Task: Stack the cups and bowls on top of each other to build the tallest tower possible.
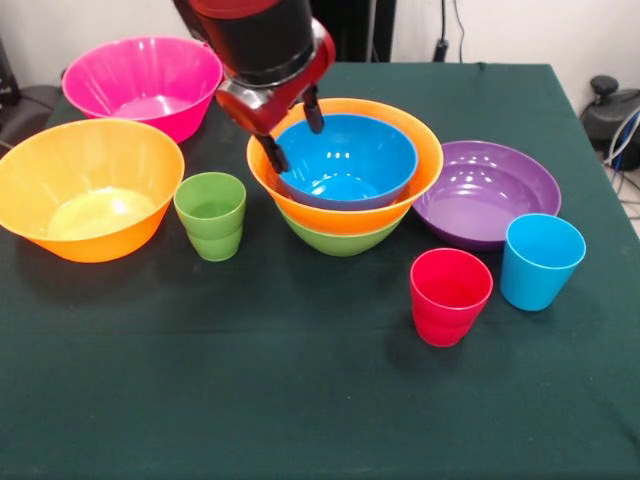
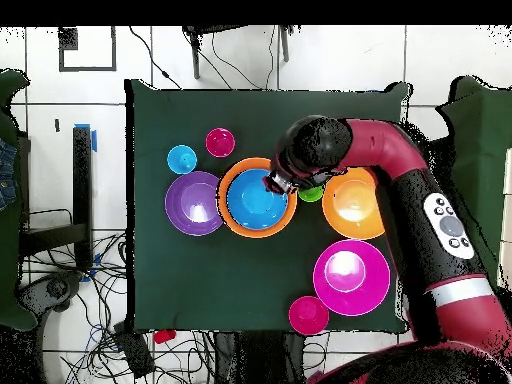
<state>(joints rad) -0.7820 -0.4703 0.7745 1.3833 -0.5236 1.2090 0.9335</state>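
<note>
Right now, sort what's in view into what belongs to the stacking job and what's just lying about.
Part of the job:
- tower: green base, orange bowl, blue bowl inside
- gripper, open at the tower's rim
- loose orange bowl
- pink bowl
- purple bowl
- small red bowl
- green cup, red cup, light blue cup

Lying about:
- cables on the floor beside the table
</note>
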